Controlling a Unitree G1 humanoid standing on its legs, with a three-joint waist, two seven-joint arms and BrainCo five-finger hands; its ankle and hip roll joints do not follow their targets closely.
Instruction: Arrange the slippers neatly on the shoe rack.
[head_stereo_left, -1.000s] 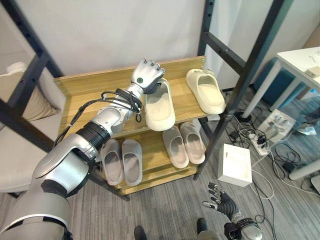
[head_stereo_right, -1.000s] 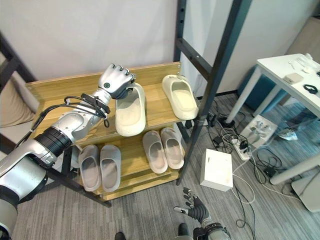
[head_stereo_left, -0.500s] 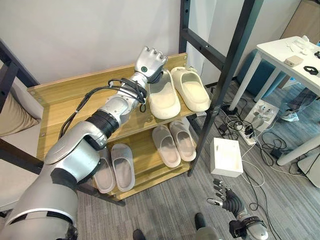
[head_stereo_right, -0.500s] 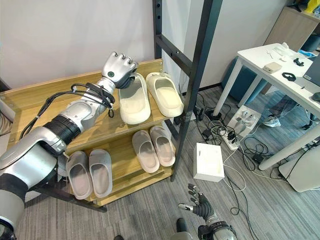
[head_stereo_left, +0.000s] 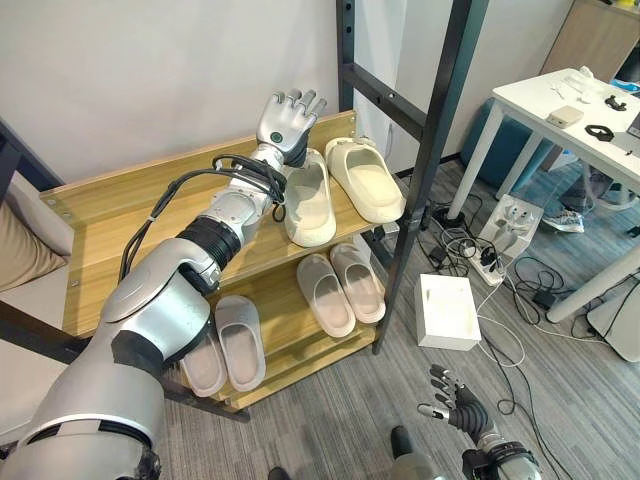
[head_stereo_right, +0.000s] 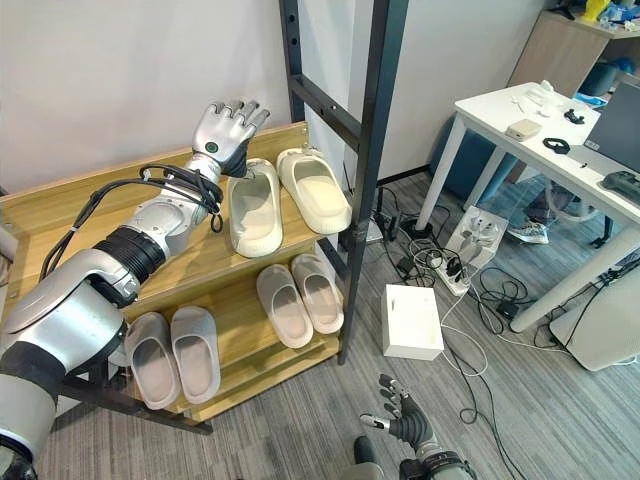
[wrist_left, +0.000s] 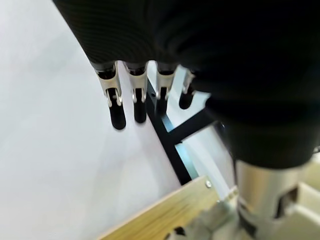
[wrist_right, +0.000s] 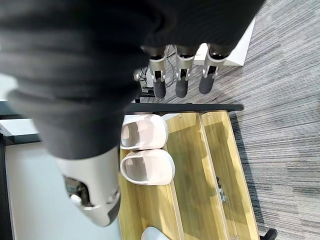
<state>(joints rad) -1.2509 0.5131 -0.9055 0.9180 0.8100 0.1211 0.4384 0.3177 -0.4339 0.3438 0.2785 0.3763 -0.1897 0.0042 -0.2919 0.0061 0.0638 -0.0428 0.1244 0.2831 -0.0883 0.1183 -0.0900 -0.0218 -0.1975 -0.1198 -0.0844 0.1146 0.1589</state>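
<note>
My left hand (head_stereo_left: 285, 118) is open, holding nothing, above the cream slipper (head_stereo_left: 308, 203) beside its mate (head_stereo_left: 368, 182); withdraw straight up to avoid nudging the pair

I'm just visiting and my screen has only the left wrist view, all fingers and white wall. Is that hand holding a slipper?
Observer: No. The left hand is open, fingers straight, at the wall end of a cream slipper lying on the rack's top shelf.
Operator: Is its partner up there too?
Observer: Yes, the other cream slipper lies right beside it on the same shelf.
Operator: And the other hand?
Observer: The right hand hangs low over the floor, fingers relaxed, holding nothing.
</note>
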